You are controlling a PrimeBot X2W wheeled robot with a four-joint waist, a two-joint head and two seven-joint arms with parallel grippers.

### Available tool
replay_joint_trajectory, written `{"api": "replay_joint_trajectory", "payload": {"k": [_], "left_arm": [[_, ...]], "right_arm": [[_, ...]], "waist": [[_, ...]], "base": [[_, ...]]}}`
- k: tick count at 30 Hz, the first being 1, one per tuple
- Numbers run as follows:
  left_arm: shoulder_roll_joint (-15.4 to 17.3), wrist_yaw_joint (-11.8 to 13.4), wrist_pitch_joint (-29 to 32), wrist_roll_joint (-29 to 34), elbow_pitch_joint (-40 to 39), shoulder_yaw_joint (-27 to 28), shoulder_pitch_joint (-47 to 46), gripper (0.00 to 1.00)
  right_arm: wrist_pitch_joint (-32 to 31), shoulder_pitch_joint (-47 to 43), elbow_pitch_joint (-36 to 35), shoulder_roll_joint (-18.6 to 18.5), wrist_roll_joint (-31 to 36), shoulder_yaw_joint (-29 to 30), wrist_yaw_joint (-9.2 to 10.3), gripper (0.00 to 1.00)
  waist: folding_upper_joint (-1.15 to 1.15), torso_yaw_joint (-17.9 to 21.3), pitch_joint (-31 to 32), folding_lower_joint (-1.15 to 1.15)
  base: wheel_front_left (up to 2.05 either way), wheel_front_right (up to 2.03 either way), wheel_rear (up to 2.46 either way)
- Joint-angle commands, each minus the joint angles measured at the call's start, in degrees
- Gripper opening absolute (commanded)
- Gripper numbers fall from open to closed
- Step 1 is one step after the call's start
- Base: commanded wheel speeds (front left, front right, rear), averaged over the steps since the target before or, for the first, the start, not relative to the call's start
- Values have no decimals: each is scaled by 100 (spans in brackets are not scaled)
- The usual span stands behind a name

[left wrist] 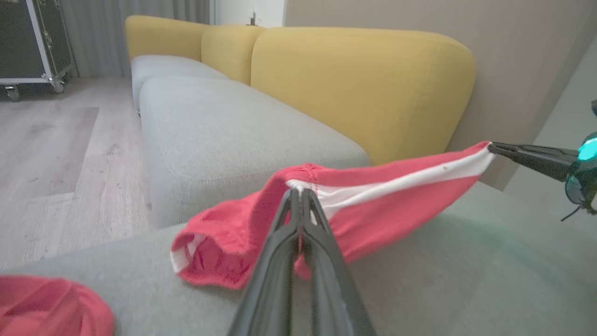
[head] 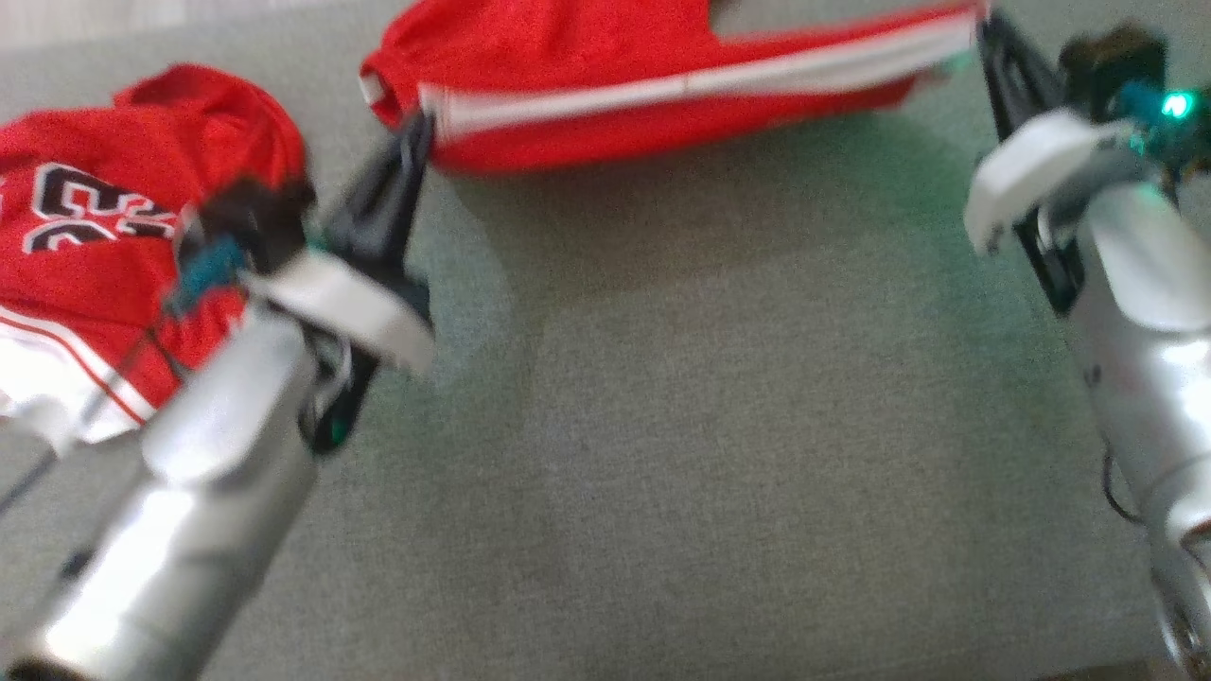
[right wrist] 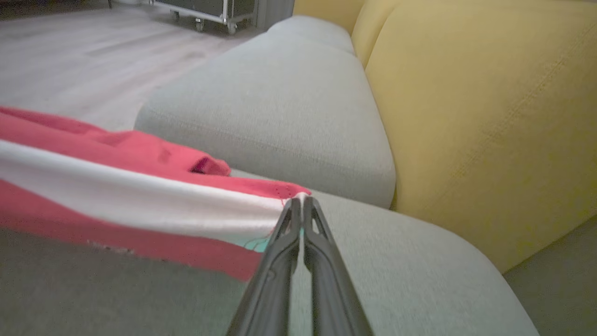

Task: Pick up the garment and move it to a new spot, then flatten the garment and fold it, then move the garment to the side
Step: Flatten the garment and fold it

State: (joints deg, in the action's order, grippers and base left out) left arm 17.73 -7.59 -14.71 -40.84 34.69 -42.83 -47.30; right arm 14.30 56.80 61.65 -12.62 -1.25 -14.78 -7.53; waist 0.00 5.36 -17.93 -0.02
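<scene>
Though blurred, stretched garment [head: 615, 132], top edge cropped

surface: grey cushion [head: 710, 426] | on it: red numbered jersey [head: 85, 246], left

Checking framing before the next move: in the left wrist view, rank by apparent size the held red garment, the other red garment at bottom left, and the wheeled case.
Largest: held red garment.
Unranked: other red garment and wheeled case look about alike, both cut off by the frame.

The red jersey [head: 80, 284] bears black, white-edged numerals — seemingly 23 — partly hidden.
</scene>
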Motion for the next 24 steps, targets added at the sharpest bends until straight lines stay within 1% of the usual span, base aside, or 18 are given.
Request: {"api": "replay_joint_trajectory", "payload": {"k": [1,5,8,11,16,17,20,24], "left_arm": [[287,11,-29,-69,-182,119,-37,0],[434,11,-29,-187,-317,-425,568,0],[500,11,-29,-287,-442,-717,900,0],[563,11,-29,-304,-536,-850,1154,0],[551,19,-29,-266,-701,-819,1617,0],[553,51,-29,-225,-798,-810,1804,0],[560,117,-29,-213,-992,-783,2086,0],[596,221,-29,-192,-1348,-737,2415,0]], "right_arm": [[-33,-21,-38,-124,-109,-225,4,0],[-257,-355,267,-323,-584,-994,4,0],[-451,-643,260,-476,-1058,-1530,4,0],[-673,-905,88,-704,-1533,-2048,4,0],[-1059,-1359,-416,-1129,-2352,-2727,4,0],[-1176,-1526,-656,-1340,-2626,-2937,4,0],[-1324,-1758,-973,-1660,-3002,-3115,4,0],[-1436,-2038,-1352,-2040,-3400,-3119,4,0]], "waist": [[0,-23,273,2],[0,-40,586,2],[0,-37,828,2],[0,8,1065,2],[0,83,1432,2],[0,116,1564,2],[0,147,1721,2],[0,156,1846,2]], "base": [[0,0,0],[0,0,0],[0,0,0],[0,0,0],[0,0,0],[0,0,0],[0,0,0],[0,0,0]]}}
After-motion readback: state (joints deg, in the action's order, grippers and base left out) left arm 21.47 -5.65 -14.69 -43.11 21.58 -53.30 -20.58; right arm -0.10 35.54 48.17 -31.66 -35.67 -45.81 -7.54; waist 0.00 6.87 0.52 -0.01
